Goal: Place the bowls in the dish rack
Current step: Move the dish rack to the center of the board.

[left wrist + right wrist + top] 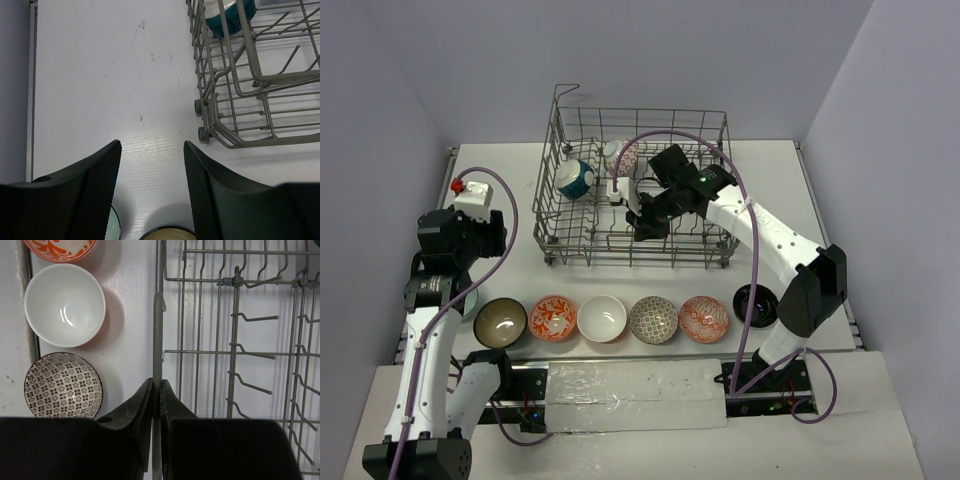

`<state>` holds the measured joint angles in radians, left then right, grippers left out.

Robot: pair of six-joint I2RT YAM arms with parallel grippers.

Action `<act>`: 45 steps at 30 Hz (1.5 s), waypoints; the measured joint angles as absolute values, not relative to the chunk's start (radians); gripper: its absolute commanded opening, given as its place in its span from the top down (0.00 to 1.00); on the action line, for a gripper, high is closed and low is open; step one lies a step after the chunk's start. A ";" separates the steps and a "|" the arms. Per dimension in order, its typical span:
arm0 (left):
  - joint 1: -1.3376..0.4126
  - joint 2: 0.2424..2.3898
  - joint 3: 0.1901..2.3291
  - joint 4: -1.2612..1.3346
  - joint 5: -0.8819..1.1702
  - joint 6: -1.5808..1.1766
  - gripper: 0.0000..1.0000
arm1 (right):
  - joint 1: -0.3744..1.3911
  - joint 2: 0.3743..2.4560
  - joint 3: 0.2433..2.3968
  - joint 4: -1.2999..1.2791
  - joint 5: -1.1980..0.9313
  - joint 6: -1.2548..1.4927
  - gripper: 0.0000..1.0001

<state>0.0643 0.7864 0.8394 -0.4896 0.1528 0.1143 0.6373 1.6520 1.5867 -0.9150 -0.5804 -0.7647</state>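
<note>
Currently the right fingers (140, 410) are pressed together on the near top rim wire of the dish rack (235, 340), and they hold no bowl. The left fingers (95, 185) are spread and empty over bare tabletop (100, 90) left of the rack.

Loaded: a teal bowl (575, 178) and a second, pale bowl (623, 158), both far-left in the rack. Waiting in a tight row between the rack and the arm bases: brown bowl (500, 322), orange-patterned bowl (553, 318), white bowl (602, 318), grey-patterned bowl (653, 319), red-patterned bowl (704, 319), black bowl (757, 303).

Risks:
- With the rim pinched, any arm motion likely drags or tips the rack. It sits on small rollers (199, 106), so it could run into the row or unseat the loaded bowls.
- The black bowl sits just beside the right arm's elbow and could get swept.

Room: open tabletop left of the rack; the gap between the rack front and the row is narrow.
</note>
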 measured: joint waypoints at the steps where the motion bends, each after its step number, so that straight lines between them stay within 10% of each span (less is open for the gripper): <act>1: 0.064 0.786 0.839 -0.490 0.154 0.114 0.41 | 0.637 1.655 1.592 -0.921 -0.581 -0.770 1.00; 45: 0.113 0.780 0.836 -0.490 0.187 0.110 0.40 | 0.639 1.731 1.705 -1.081 -0.614 -1.008 1.00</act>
<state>0.1131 0.7803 0.8356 -0.4900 0.1875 0.1097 0.6388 1.7309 1.7054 -1.0809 -0.6140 -1.0077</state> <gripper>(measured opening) 0.596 0.140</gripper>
